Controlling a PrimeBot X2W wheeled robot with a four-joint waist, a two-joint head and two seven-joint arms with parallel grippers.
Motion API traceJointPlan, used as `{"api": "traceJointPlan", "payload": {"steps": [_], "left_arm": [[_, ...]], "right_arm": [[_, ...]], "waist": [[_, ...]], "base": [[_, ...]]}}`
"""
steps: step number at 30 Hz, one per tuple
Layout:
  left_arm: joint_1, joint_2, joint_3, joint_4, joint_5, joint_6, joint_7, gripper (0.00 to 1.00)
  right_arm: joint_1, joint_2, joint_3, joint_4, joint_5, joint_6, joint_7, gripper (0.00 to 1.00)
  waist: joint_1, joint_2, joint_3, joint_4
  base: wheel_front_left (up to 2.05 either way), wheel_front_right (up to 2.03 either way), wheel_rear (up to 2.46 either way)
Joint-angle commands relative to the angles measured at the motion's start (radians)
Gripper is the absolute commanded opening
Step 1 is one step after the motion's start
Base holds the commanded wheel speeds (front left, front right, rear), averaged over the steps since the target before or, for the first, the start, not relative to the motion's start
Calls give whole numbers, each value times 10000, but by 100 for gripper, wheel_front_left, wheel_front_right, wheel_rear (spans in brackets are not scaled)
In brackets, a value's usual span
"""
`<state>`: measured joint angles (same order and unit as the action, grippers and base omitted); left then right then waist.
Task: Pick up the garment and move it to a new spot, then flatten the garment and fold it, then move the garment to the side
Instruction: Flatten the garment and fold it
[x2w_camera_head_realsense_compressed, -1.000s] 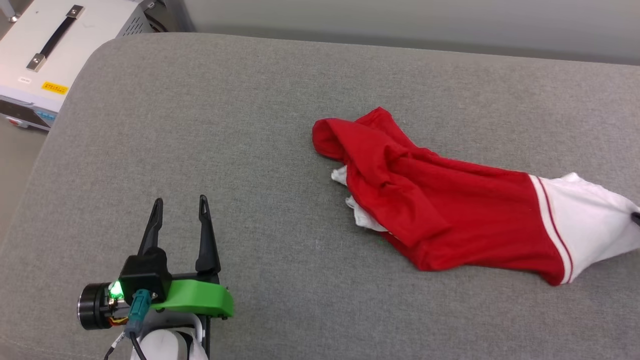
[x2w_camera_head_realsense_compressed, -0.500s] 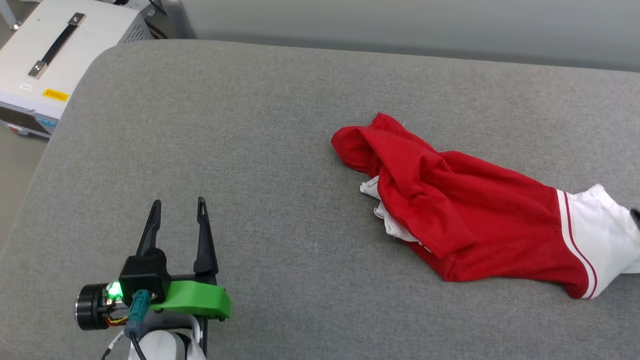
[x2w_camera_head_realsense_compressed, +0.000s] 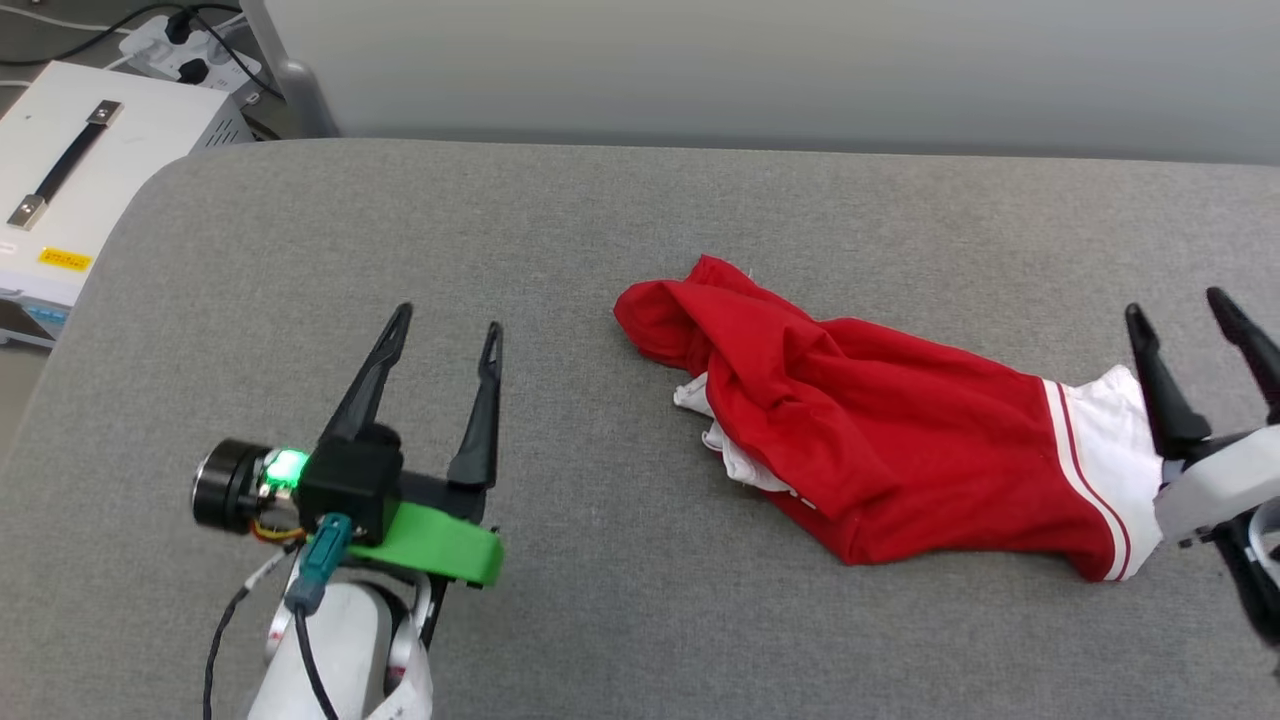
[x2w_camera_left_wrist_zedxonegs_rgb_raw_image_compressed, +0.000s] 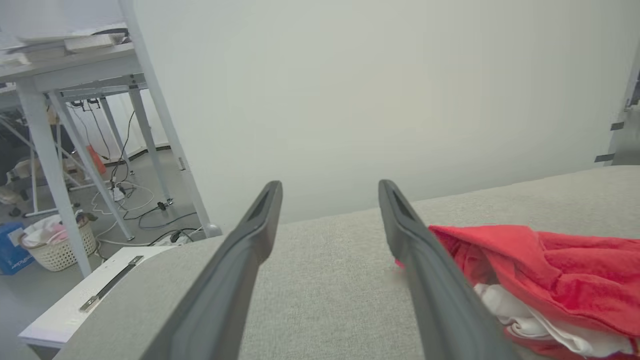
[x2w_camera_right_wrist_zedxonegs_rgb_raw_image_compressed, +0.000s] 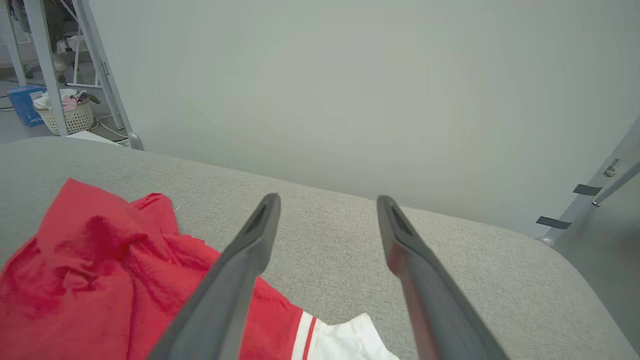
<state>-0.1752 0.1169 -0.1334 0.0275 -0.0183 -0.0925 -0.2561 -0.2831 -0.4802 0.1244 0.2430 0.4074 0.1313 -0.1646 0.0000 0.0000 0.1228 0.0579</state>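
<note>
The garment (x2w_camera_head_realsense_compressed: 880, 440) lies crumpled in a long heap on the grey padded table (x2w_camera_head_realsense_compressed: 600, 220), its red body to the left and a white sleeve with red stripe trim at its right end. My right gripper (x2w_camera_head_realsense_compressed: 1174, 304) stands open just over that white sleeve, holding nothing. In the right wrist view the open right gripper (x2w_camera_right_wrist_zedxonegs_rgb_raw_image_compressed: 327, 200) has the garment (x2w_camera_right_wrist_zedxonegs_rgb_raw_image_compressed: 100, 270) at its lower left. Well left of the heap, my left gripper (x2w_camera_head_realsense_compressed: 446, 320) is open and empty. From the left wrist, the left gripper (x2w_camera_left_wrist_zedxonegs_rgb_raw_image_compressed: 330, 186) sees the garment (x2w_camera_left_wrist_zedxonegs_rgb_raw_image_compressed: 540, 270) past its right finger.
A white equipment case (x2w_camera_head_realsense_compressed: 70, 180) with a black handle sits off the table's left corner, with cables behind it. A pale wall runs along the table's far edge. A white frame table (x2w_camera_left_wrist_zedxonegs_rgb_raw_image_compressed: 60, 100) and a basket (x2w_camera_left_wrist_zedxonegs_rgb_raw_image_compressed: 55, 242) stand on the floor to the far left.
My right gripper has opened and let go of the white sleeve, and the garment now lies slack. The head camera has shifted. My left gripper reaches further up the table.
</note>
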Motion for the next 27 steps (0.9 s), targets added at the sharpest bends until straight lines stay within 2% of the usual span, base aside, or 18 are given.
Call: {"api": "traceJointPlan", "payload": {"steps": [1, 5, 7, 14, 20, 25, 27], "left_arm": [[-470, 236, -260, 87, 2, -160, -57, 100], [-1721, 940, -1457, 631, -327, -362, 53, 100], [-2528, 1429, -2533, 762, -795, -373, 370, 100], [-5443, 2882, -6219, 753, -3726, -379, 2452, 100], [-7488, 3412, -8973, 747, -6438, -380, 4911, 100], [-8949, 3636, -10910, 808, -7961, -380, 6737, 100], [-9307, 3640, -11266, 786, -8343, -380, 7359, 100]], "right_arm": [[371, 251, -106, -423, -271, -6, 174, 100], [1126, 871, -251, -1603, -797, -6, 639, 100], [1339, 970, -209, -1980, -797, -6, 839, 100], [1796, 1288, -82, -2510, -810, -6, 1065, 100], [1685, 1399, 23, -2574, -812, -6, 1042, 100], [1251, 1378, 215, -2433, -718, -6, 876, 100], [1045, 1375, 308, -2353, -671, -6, 788, 100]], "waist": [[0, 0, -17, -62], [0, 0, 17, -181], [0, 0, 70, -274], [0, 0, 331, -669], [0, 0, 724, -1060], [0, 0, 1190, -1448], [0, 0, 1410, -1609]], "base": [[0, 0, 0], [0, 0, 0], [0, 0, 0], [0, 0, 0], [0, 0, 0], [0, 0, 0], [0, 0, 0]]}}
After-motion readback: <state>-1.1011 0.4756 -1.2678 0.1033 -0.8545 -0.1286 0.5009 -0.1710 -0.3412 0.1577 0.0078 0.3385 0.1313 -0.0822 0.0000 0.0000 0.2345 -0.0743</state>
